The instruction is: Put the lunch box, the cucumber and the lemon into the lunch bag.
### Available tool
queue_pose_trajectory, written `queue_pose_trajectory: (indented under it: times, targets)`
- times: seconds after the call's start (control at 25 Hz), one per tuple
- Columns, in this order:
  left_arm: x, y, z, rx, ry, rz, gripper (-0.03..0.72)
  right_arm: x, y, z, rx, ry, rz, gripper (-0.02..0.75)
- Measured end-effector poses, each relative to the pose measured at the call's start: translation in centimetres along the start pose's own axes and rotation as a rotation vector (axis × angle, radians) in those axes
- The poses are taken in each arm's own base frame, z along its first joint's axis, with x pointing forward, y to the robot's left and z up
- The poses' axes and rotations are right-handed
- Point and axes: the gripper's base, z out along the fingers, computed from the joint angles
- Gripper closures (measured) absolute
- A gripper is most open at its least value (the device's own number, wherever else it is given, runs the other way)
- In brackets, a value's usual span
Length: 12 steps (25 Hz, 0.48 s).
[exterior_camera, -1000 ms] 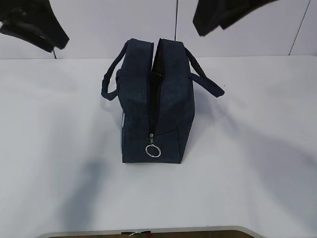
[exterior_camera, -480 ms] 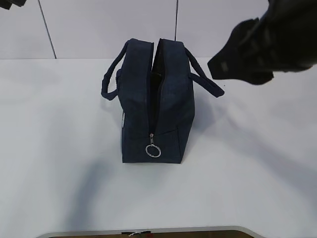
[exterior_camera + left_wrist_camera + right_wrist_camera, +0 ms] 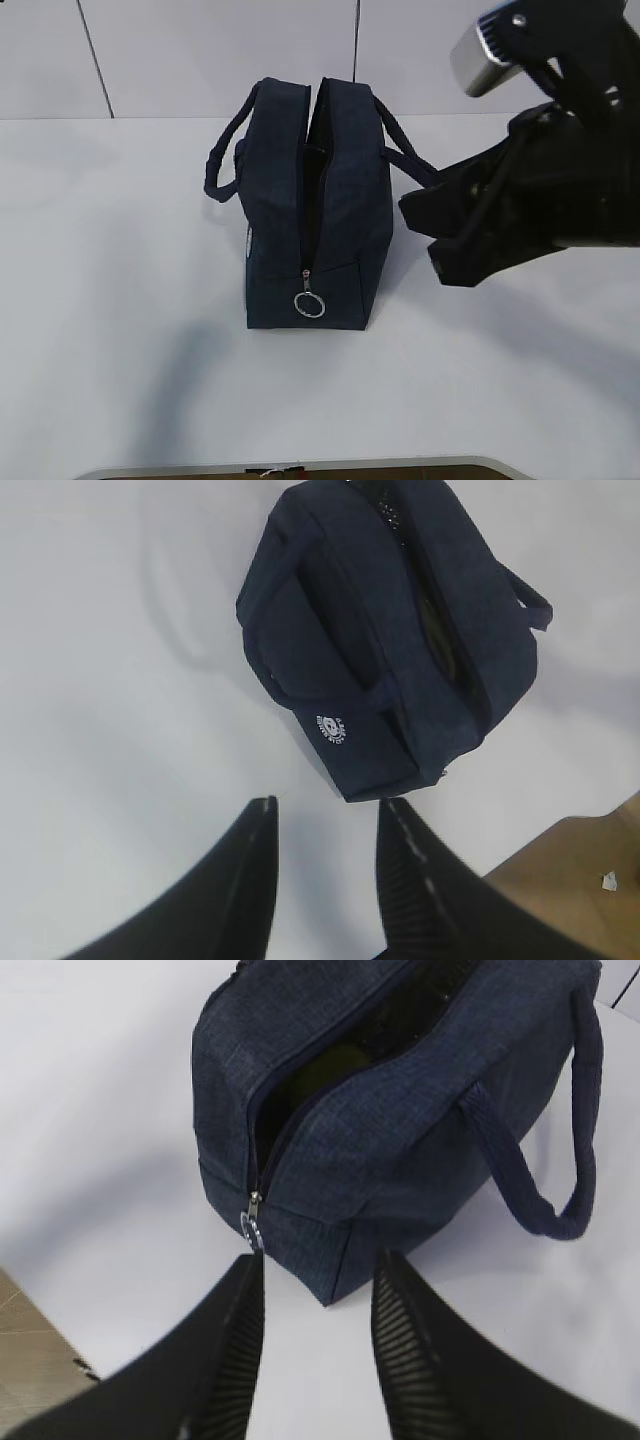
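Plainly, there is one lunch bag (image 3: 315,215) on the desk (image 3: 120,300) — dark navy, boxy, standing upright near the middle, with two loop handles (image 3: 222,150), one falling to each side. Its top zipper is undone along most of its length, and one metal ring pull (image 3: 309,304) hangs at the near end of the bag. One small round white logo (image 3: 331,729) shows on a side panel in the left wrist view. Through the gap, something dull green shows inside the dark interior; what it is cannot be told.

Two hands are in view. The right hand (image 3: 315,1330) hovers just beside the bag's right side in the exterior view, its two ribbed fingers (image 3: 405,1360) parted with nothing between them. The left hand (image 3: 325,865) sits higher and off from the bag, fingers likewise parted and holding nothing.

The desk is plain white and matte, with soft shadows. Behind it stands a pale panelled wall (image 3: 180,50) with thin dark seams — at the desk's edge the wrist views catch brownish floor (image 3: 570,870).
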Motion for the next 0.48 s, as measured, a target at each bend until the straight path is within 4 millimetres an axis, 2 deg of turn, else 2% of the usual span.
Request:
queue_pose_trajectory:
  times: [0.2, 0.28, 0.48]
  targets:
    - [0.0, 0.0, 0.0, 0.005, -0.001, -0.002, 0.449, 0.1, 0.3, 2.1, -0.01, -0.041, -0.013, 0.437]
    - [0.0, -0.1, 0.0, 0.007, -0.001, -0.002, 0.449, 0.3, 0.5, 3.0, -0.02, -0.116, -0.017, 0.437]
    - [0.0, -0.1, 0.0, 0.013, -0.001, -0.007, 0.449, 2.7, 1.4, 4.8, -0.055, -0.27, -0.021, 0.438]
